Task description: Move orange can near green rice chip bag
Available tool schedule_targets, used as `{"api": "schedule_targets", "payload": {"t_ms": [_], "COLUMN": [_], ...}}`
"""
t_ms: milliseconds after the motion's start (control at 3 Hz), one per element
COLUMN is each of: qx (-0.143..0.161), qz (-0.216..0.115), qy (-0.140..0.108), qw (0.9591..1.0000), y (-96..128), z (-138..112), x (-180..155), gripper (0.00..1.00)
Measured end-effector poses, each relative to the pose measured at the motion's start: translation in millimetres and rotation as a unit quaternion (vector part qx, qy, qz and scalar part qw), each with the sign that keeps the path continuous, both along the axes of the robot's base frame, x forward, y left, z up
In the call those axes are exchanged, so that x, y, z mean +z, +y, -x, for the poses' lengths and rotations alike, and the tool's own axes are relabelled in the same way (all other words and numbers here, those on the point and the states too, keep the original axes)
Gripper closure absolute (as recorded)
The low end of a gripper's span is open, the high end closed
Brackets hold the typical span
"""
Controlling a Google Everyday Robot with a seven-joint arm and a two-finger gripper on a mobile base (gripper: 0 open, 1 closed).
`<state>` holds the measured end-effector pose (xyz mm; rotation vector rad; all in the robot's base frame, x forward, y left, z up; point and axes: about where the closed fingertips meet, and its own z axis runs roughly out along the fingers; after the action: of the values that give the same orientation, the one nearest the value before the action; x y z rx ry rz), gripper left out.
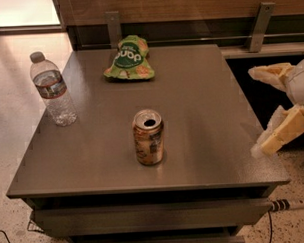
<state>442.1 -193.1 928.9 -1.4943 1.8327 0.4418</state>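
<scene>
The orange can (148,137) stands upright near the front middle of the dark grey table (201,97), its silver top open. The green rice chip bag (129,58) lies at the table's back, left of centre, well apart from the can. My gripper (257,112) comes in from the right edge of the view, beside the table's right side. Its two tan fingers (280,136) are spread wide and hold nothing. It is off to the right of the can, not touching it.
A clear plastic water bottle (53,90) stands upright at the table's left edge. A wooden wall with metal brackets (259,25) runs behind the table. A cable (290,204) lies on the speckled floor at the front right.
</scene>
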Motion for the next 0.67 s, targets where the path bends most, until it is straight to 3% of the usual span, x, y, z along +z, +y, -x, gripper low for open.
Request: {"api": "schedule_targets", "payload": {"t_ms": [333,667], "qx": [0.032,0.06], "qz": [-0.097,-0.166], "qy": [-0.021,-0.03], "qw": [0.9945,0.9839], "y": [16,34], "z": [-2,-4], "x": [-4,-1], "gripper": [0.0,0.0]}}
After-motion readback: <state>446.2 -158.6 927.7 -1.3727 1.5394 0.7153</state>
